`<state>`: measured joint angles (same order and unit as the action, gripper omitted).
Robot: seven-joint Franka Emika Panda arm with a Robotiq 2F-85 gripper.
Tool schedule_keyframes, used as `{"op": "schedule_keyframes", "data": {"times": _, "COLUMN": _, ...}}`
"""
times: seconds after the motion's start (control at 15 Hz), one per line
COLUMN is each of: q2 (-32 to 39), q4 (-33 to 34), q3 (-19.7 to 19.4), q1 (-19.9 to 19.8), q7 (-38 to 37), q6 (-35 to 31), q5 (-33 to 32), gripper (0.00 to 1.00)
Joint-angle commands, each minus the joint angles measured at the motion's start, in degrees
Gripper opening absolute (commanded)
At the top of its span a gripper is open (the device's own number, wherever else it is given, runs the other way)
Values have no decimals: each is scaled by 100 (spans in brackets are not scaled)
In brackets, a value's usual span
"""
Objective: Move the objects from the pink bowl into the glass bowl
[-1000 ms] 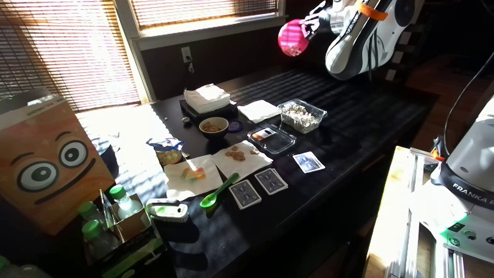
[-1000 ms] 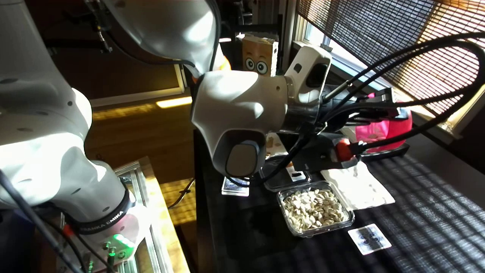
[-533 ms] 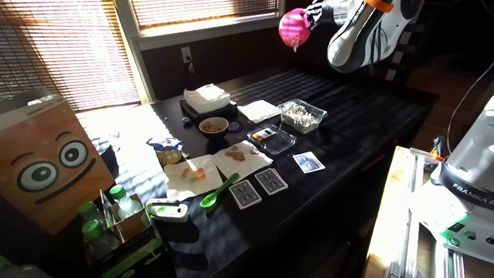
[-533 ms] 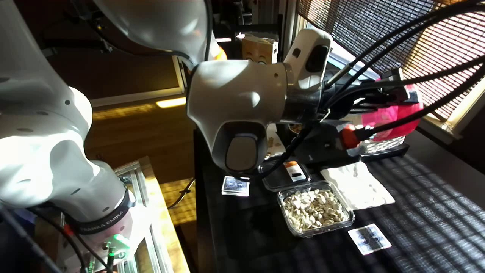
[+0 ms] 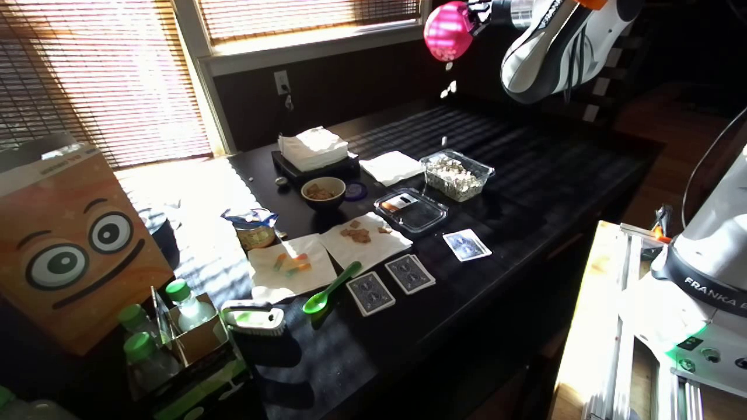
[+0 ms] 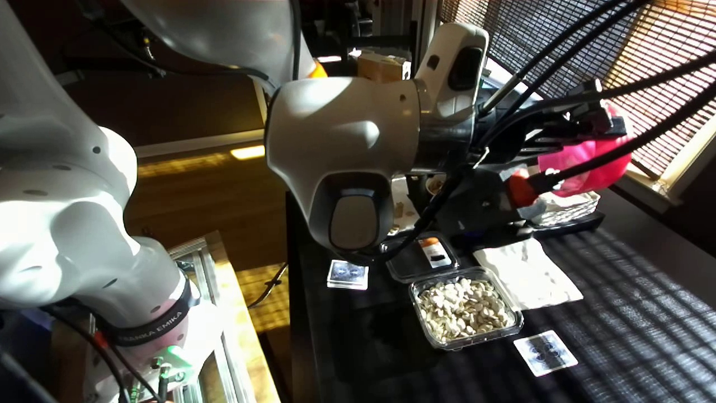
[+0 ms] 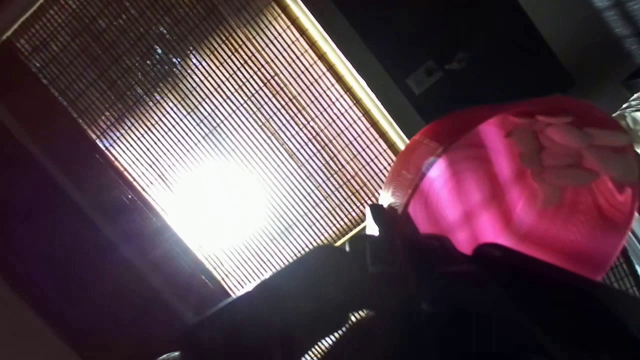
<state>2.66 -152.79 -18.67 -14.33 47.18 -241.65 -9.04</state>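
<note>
My gripper (image 5: 475,18) is shut on the rim of the pink bowl (image 5: 448,29), high above the table. The pink bowl is tilted over, also in the wrist view (image 7: 465,200), where pale seeds (image 7: 565,155) lie at its lower side. In an exterior view several white seeds (image 5: 453,87) are in the air below it, one just above the glass bowl (image 5: 488,170). The glass bowl, a clear squarish dish on the table, holds many pale seeds and also shows here (image 6: 481,338). The dark fingers are backlit in the wrist view; arm and cables partly hide the pink bowl in an exterior view.
A clear lid (image 5: 423,216) and a white napkin (image 5: 392,167) lie beside the glass bowl. A napkin stack (image 5: 315,147), a dark bowl with tan inside (image 5: 323,192), playing cards (image 5: 467,244) and a green spoon (image 5: 330,291) are also on the table. Windows stand behind.
The gripper and pink bowl have risen and the bowl has tipped further. Seeds have come out over its rim and are falling toward the glass bowl.
</note>
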Motion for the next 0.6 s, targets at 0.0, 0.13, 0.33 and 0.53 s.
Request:
{"op": "schedule_keyframes", "data": {"times": 0.0, "q2": -274, "q4": -132, "q3": 11, "q1": -115, "q7": 60, "q6": 20, "q5": -241, "gripper": 1}}
{"op": "schedule_keyframes", "data": {"times": 0.13, "q2": -308, "q4": -138, "q3": 13, "q1": -130, "q7": 54, "q6": 20, "q5": -256, "gripper": 1}}
{"op": "schedule_keyframes", "data": {"times": 0.33, "q2": -351, "q4": -144, "q3": 18, "q1": -146, "q7": 53, "q6": 20, "q5": -279, "gripper": 1}}
{"op": "schedule_keyframes", "data": {"times": 0.53, "q2": -403, "q4": -158, "q3": 21, "q1": -158, "q7": 55, "q6": 20, "q5": -310, "gripper": 1}}
